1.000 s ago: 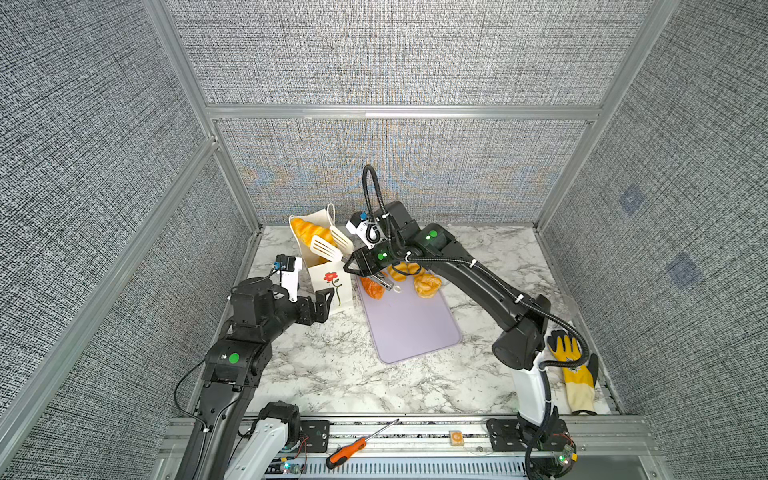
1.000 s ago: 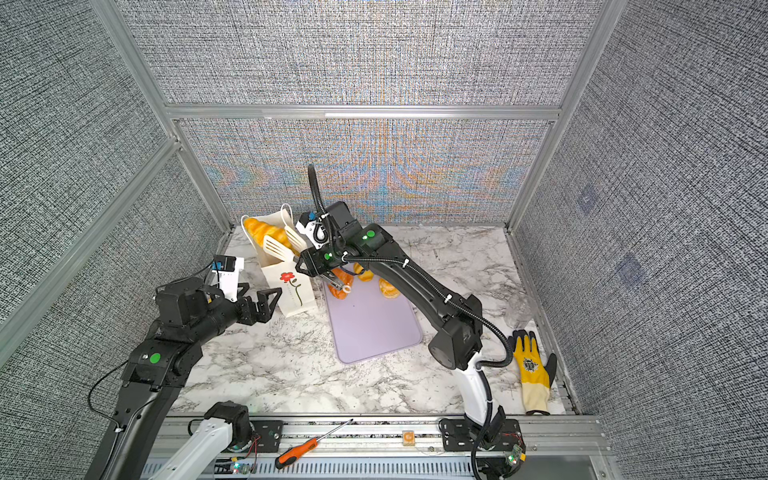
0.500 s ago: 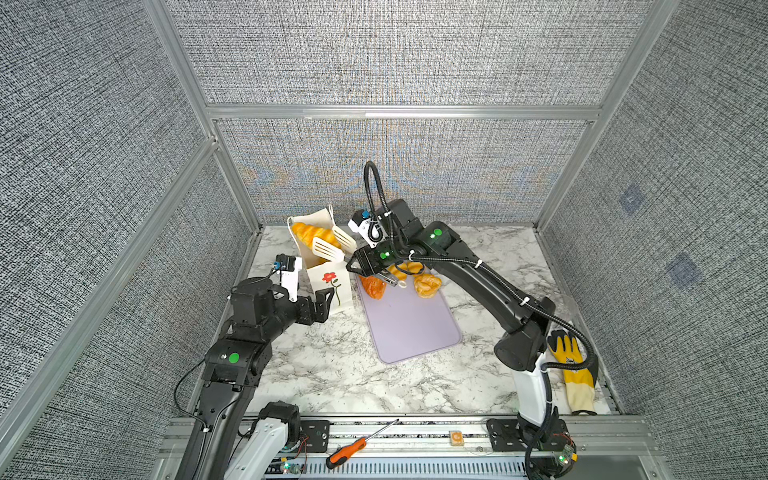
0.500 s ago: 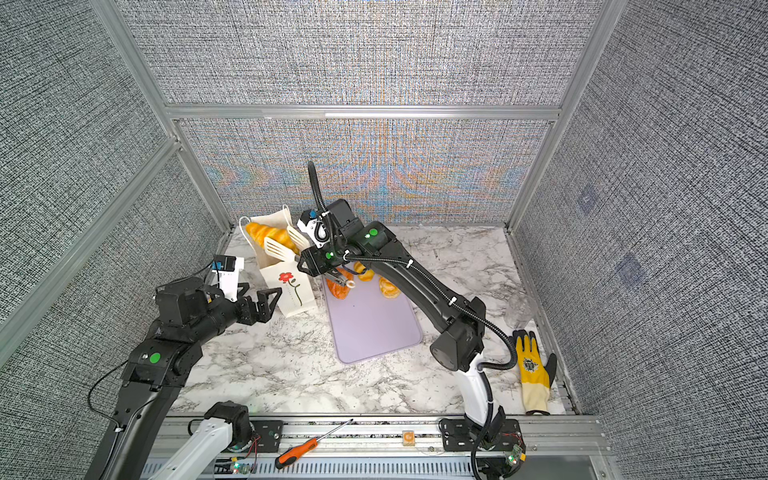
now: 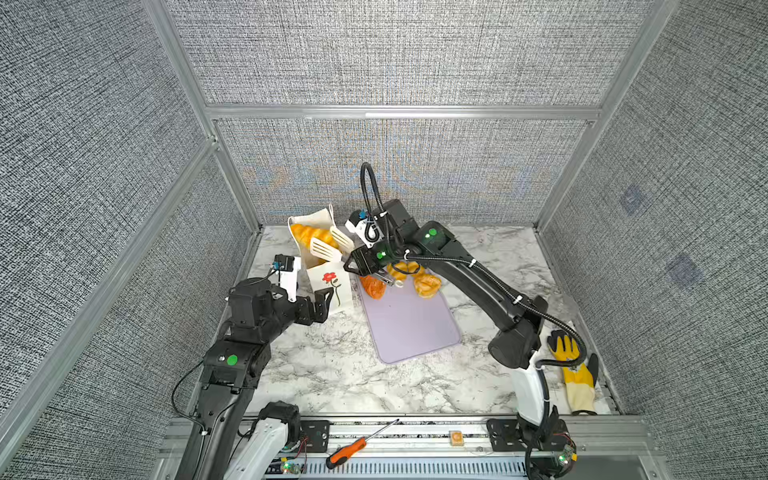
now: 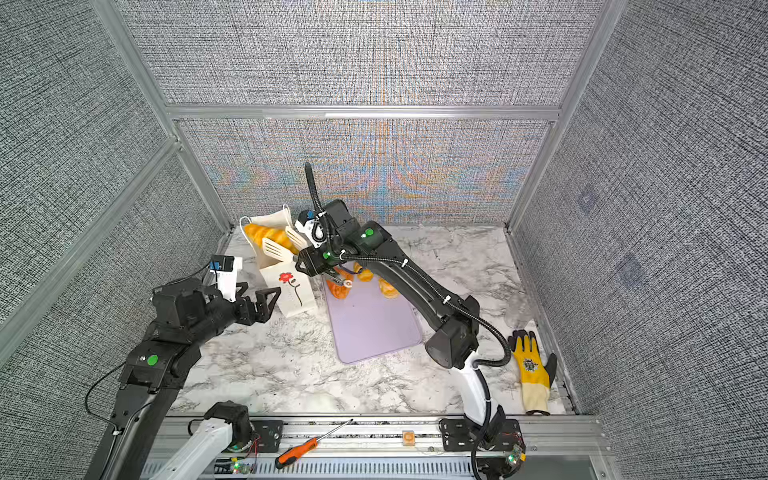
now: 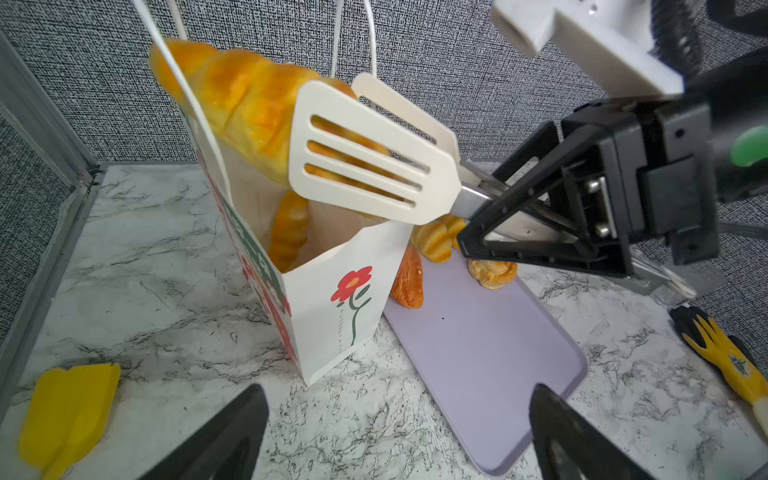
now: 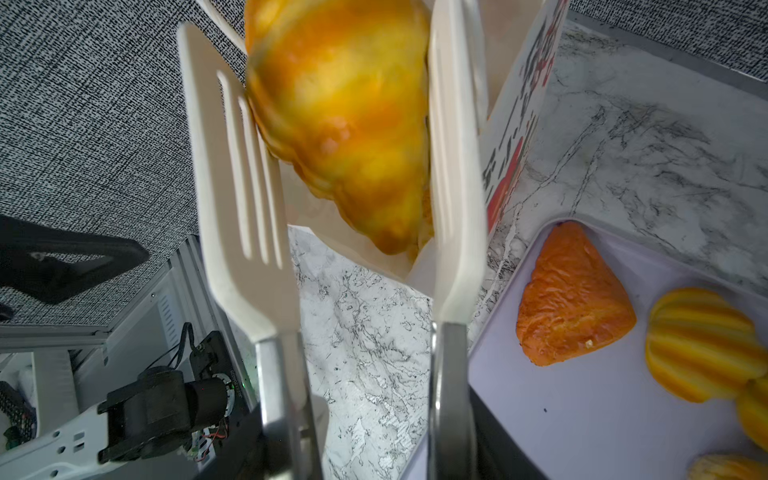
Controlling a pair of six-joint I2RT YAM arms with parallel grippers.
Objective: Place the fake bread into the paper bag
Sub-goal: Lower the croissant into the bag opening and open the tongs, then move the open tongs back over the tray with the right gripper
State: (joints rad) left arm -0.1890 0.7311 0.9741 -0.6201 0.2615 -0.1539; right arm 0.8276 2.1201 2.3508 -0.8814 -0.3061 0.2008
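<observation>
The white paper bag [image 5: 328, 286] [image 6: 291, 291] with the red flower stands upright at the back left. A golden croissant [image 5: 309, 235] [image 7: 245, 104] lies tilted across its mouth, half inside. My right gripper [image 5: 356, 262] [image 8: 365, 436] holds the metal handles of white slotted tongs [image 7: 365, 166], whose two blades stand on either side of the croissant [image 8: 340, 124]. Another yellow piece [image 7: 289, 232] lies inside the bag. A reddish-brown croissant [image 5: 372, 286] and striped rolls [image 5: 428, 284] rest on the lilac tray [image 5: 411, 328]. My left gripper [image 5: 324, 299] [image 7: 395, 407] is open and empty, just in front of the bag.
A yellow spatula [image 7: 66, 415] lies on the marble to the left of the bag. A yellow work glove [image 5: 575, 374] lies at the right edge. An orange-handled screwdriver [image 5: 353, 451] rests on the front rail. Grey walls close in the back and sides.
The tongs' blades have spread slightly around the croissant at the bag's mouth. The left arm has not moved.
</observation>
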